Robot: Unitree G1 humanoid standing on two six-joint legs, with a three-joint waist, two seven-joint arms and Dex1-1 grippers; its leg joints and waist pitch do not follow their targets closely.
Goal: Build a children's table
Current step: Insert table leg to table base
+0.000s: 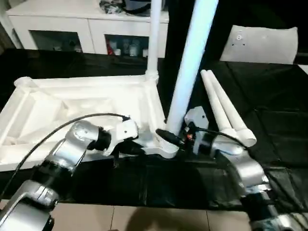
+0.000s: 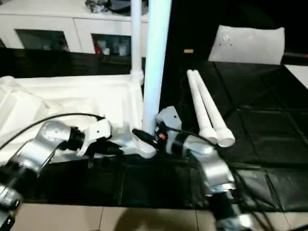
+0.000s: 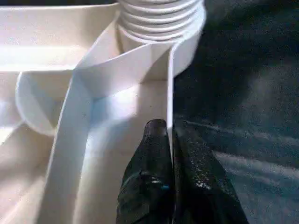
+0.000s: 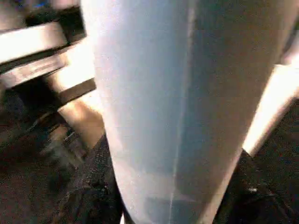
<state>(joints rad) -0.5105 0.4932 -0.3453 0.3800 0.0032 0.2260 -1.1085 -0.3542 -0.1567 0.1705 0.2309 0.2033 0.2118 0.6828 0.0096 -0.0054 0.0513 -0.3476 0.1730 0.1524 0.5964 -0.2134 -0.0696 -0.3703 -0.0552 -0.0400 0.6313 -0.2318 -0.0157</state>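
Between right gripper (image 1: 174, 139) fingers, leg (image 1: 190, 67).

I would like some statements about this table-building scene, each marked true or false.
1. The tabletop lies with its ribbed underside up. True.
2. No leg stands in a corner socket. False: one leg stands upright in the far corner socket.
3. The right end effector grips an upright leg at the near corner. True.
4. Three spare legs lie on the black mat. False: two spare legs lie side by side.
5. The left end effector pinches the tabletop's rim. True.
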